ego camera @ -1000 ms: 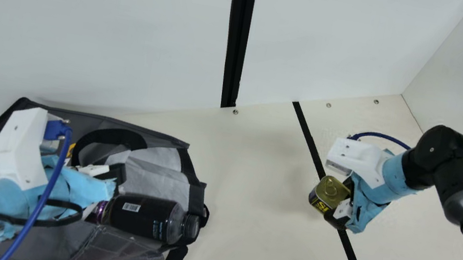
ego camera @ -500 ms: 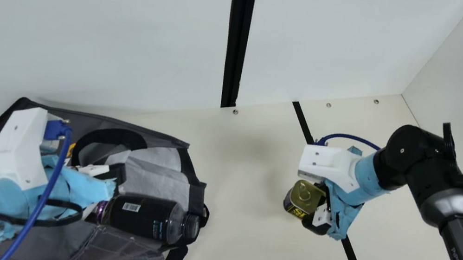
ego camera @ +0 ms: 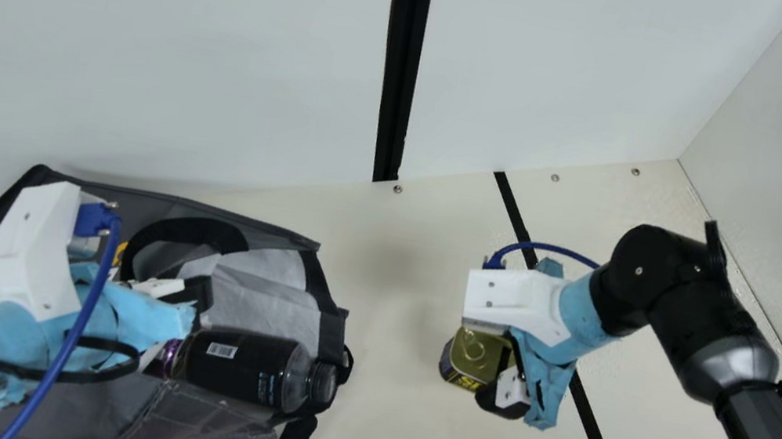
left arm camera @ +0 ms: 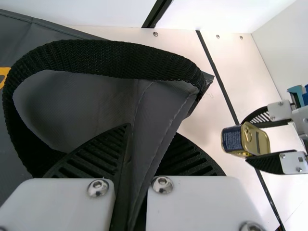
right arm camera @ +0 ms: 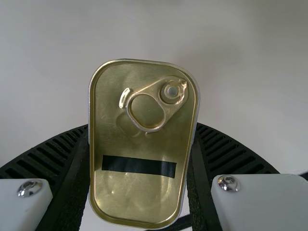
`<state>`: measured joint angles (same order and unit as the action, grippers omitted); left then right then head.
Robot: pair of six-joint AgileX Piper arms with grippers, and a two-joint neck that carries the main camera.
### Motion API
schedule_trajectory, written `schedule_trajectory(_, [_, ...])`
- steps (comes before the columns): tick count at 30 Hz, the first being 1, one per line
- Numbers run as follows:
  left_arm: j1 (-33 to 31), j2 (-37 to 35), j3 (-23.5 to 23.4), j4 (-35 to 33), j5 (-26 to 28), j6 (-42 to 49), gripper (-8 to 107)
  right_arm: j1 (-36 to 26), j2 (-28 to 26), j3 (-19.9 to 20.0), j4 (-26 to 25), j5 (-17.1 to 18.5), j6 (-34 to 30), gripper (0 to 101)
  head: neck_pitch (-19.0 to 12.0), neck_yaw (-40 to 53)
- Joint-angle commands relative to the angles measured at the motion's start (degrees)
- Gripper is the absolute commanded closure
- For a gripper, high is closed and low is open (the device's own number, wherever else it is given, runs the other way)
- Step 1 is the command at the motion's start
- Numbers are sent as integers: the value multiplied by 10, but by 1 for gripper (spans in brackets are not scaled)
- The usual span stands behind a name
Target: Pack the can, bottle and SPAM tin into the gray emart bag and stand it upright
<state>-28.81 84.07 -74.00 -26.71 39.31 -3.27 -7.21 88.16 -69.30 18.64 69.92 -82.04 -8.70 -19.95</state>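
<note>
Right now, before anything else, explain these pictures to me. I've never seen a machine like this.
It is a robot with two arms, each ending in a two-fingered claw. The main view comes from a camera on a neck between the arms. The two wrist views come from cameras on the arms themselves, so each looks past its own claw.

On the cream table a gray bag lies spread out, with a bottle on its side over it. The left claw is closed on a fold of the bag's fabric, near a black strap handle. The right claw grips a SPAM tin by its sides, above the table.
</note>
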Motion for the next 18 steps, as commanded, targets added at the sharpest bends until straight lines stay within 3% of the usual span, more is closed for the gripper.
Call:
schedule_trajectory(1, [0, 0, 0, 0, 0, 0, 107, 13, -5, 6, 7, 0, -3, 101, -13, 0])
schedule_trajectory(10, [0, 0, 0, 0, 0, 0, 107, 63, -25, 36, 47, 0, -27, 101, -13, 0])
schedule_trajectory(18, [0, 0, 0, 0, 0, 0, 107, 87, -31, 52, 115, 0, -60, 101, -13, 0])
